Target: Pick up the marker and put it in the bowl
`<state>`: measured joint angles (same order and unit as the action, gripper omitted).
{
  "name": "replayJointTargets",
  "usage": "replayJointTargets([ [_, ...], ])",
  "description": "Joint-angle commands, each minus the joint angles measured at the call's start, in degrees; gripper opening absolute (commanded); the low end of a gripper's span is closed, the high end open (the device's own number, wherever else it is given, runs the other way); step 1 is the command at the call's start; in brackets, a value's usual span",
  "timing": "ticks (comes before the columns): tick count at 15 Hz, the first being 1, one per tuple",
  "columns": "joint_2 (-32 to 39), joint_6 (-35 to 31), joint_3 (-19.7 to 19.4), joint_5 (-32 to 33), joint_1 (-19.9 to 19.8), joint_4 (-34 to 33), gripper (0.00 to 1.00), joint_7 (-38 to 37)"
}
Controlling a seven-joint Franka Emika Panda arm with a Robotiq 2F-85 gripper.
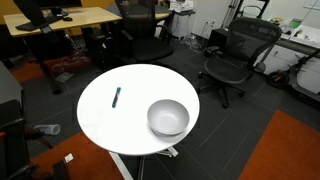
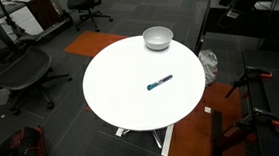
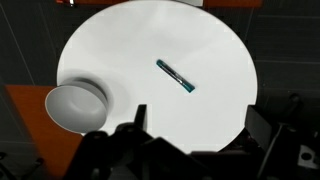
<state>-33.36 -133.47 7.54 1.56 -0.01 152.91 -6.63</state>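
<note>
The marker (image 1: 116, 97) is a thin teal-blue stick lying flat on the round white table (image 1: 105, 122). It also shows in the other exterior view (image 2: 160, 82) and in the wrist view (image 3: 176, 77). The bowl (image 1: 168, 117) is light grey-white, upright and empty near the table's edge, well apart from the marker; it shows in both exterior views (image 2: 157, 37) and in the wrist view (image 3: 77, 106). My gripper (image 3: 198, 125) appears in both exterior views and in the wrist view, high above the table, open and empty, with its fingers spread wide. The marker lies ahead of the fingers.
Black office chairs (image 1: 236, 55) (image 2: 19, 72) stand around the table. A wooden desk (image 1: 60, 20) is at the back. Orange carpet patches (image 1: 285, 150) (image 2: 194, 139) lie on the dark floor, and a metal stand (image 2: 256, 89) is close to the table.
</note>
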Motion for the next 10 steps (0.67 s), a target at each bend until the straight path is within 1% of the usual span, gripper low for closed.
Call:
replayJointTargets([
  [1, 5.0, -2.1, -3.1, 1.4, 1.7, -1.0, 1.0, 7.7],
  [3, 7.7, -3.7, -3.8, 2.4, 2.0, -1.0, 1.0, 11.2],
  [4, 9.3, -5.6, -4.0, 3.4, 1.9, -0.8, 1.0, 13.2],
  [6, 12.5, -7.9, -4.3, 5.2, 1.7, -1.4, 1.0, 15.0],
  [10, 20.0, -12.7, -6.2, 4.1, 2.9, -2.7, 1.0, 20.8],
])
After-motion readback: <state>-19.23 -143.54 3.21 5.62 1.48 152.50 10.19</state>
